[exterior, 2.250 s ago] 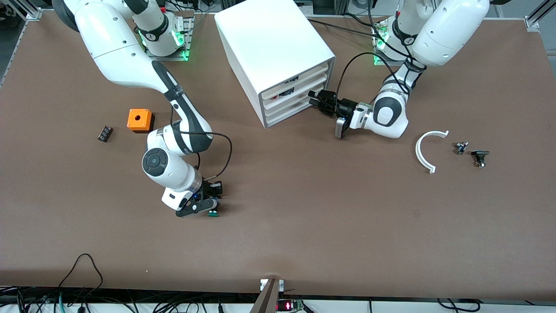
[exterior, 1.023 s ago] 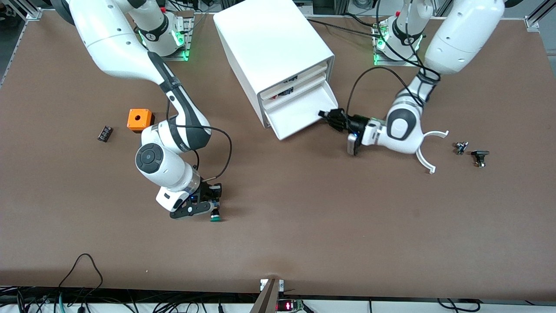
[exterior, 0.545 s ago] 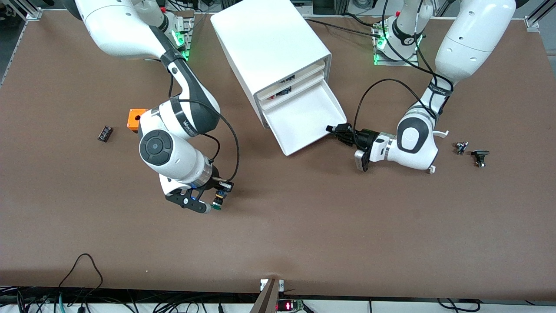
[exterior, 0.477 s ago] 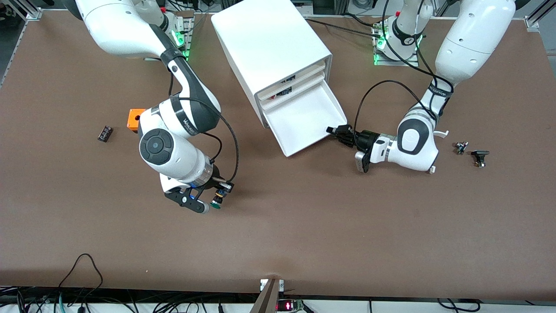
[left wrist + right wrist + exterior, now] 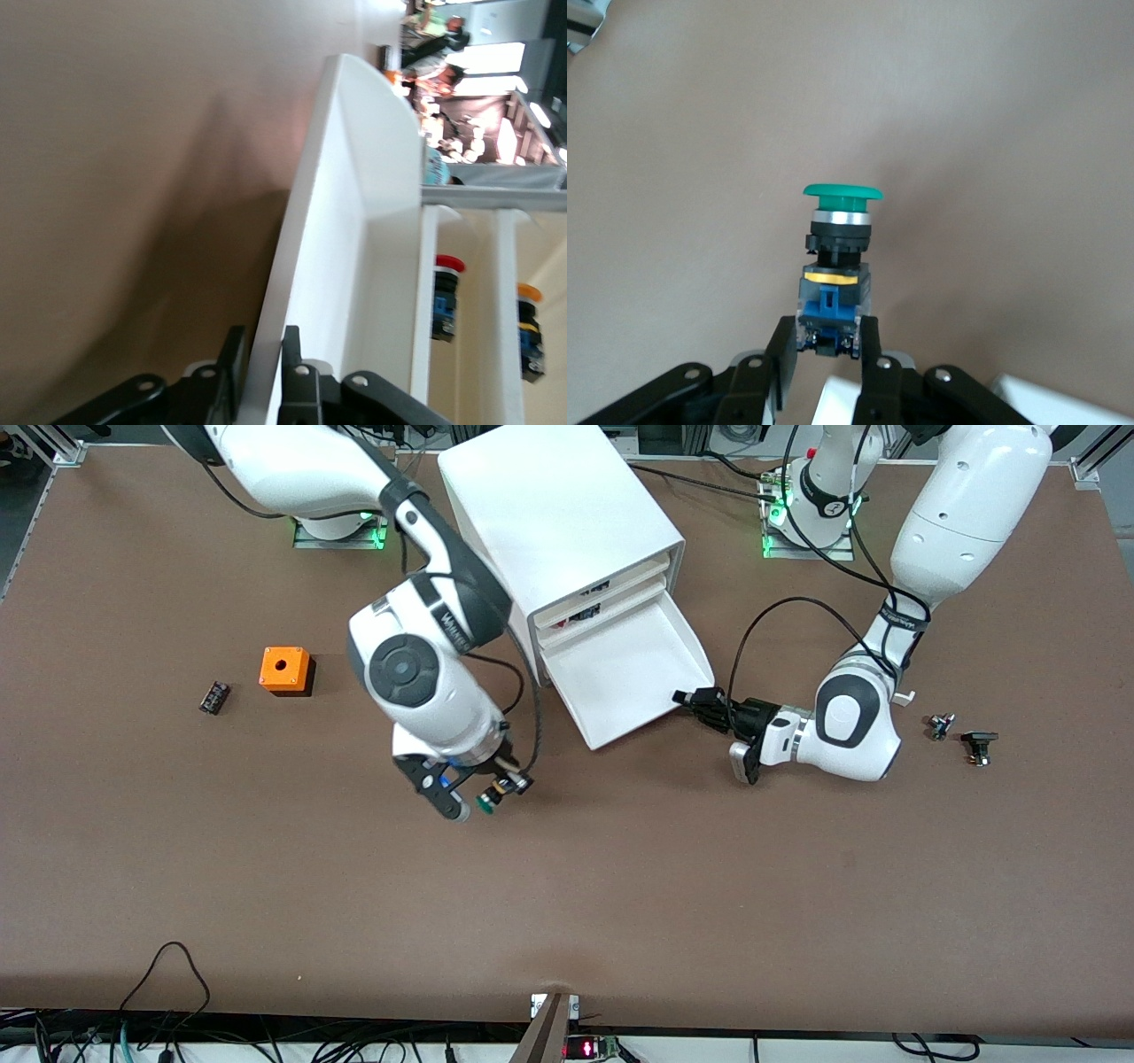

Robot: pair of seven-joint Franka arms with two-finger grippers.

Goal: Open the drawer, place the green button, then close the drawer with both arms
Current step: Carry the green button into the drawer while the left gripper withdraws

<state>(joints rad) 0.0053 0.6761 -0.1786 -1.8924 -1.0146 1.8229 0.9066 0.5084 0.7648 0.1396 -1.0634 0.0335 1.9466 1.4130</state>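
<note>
Brown counter (image 5: 797,886) is carrying a white cabinet (image 5: 558,505) whose bottom drawer (image 5: 620,673) is already pulled out, the left gripper (image 5: 700,704) pinching its front edge at about four o'clock from the cabinet. The right gripper (image 5: 483,790) is clamping the button (image 5: 835,266), green-capped with a black-and-blue body, above bare counter at about seven o'clock from the drawer; placing and closing are still remaining.

Front view: the white curved piece (image 5: 902,696) at right is mostly covered by the left arm's elbow; only 1 end shows. 2 small parts (image 5: 941,726) (image 5: 978,746) at right edge too small to identify. Right wrist view: the button (image 5: 835,266) base is visible between the right gripper (image 5: 829,359) fingers.
</note>
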